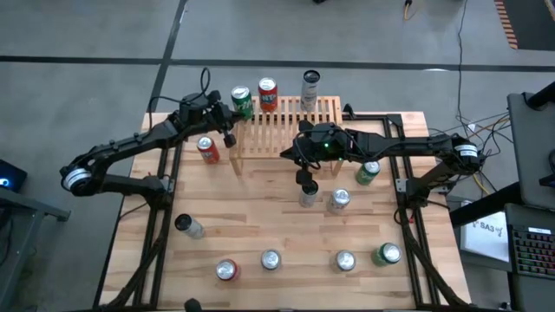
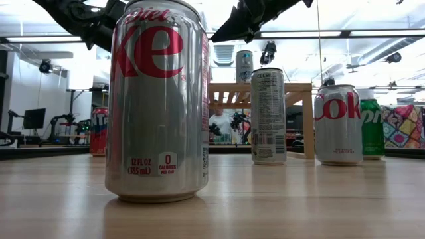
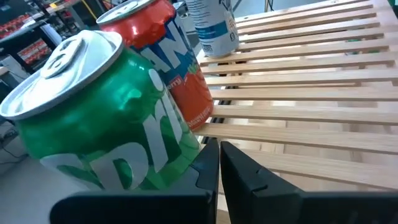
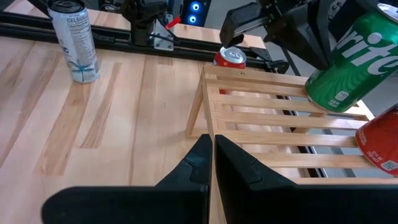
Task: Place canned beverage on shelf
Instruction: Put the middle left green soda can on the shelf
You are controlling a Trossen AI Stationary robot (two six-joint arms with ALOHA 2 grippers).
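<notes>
1. left claw (image 3: 217, 163) clenched with nothing in it, right beside the green Sprite can (image 1: 242, 100) standing on the low light-wood slatted shelf (image 1: 290, 130); orange-red can (image 1: 268, 94) next to it
2. right claw (image 4: 212, 155) clenched too, hovering over the shelf's near edge; more cans on the wooden table (image 1: 260, 221)

A grey floor (image 1: 87, 35) crossed by dark seams is seen beyond the end effectors; a white ceiling (image 2: 372, 20) with light strips is seen overhead.

Shelf (image 1: 286, 126): pale matt wood slats. Table (image 1: 260, 217): smooth light wood planks. Green can (image 3: 106, 124): glossy metal.
</notes>
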